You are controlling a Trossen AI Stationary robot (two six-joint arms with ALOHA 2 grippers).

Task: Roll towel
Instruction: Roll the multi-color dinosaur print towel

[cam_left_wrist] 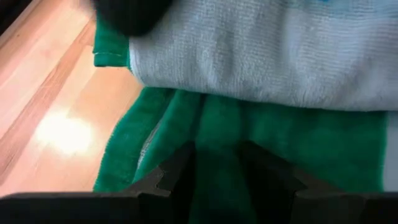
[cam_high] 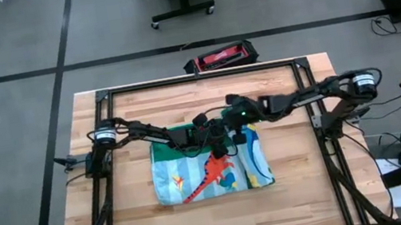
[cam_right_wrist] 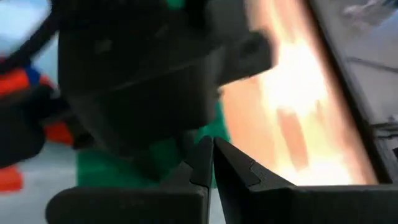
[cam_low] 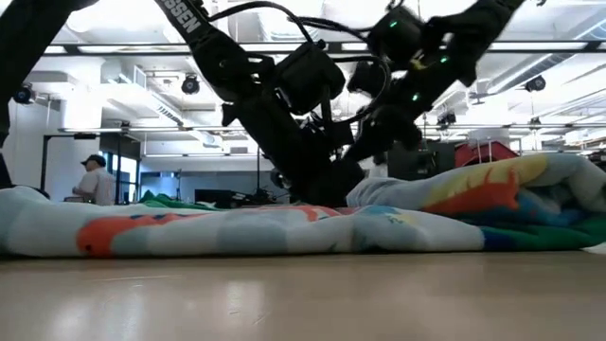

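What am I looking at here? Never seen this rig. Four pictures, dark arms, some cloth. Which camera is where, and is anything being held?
It is a two-armed robot at a wooden table. The high view looks straight down; the low view looks level across the tabletop; the other two come from cameras on each wrist.

On the table lies a towel, green-edged with cartoon dinosaurs, partly folded over itself. Both arms reach in to its far edge.

The left gripper has its fingers around a fold of the green border, so it appears to hold the towel. The right gripper is shut, fingertips together, right next to the other arm's wrist above the green edge; whether it pinches any cloth I cannot tell.
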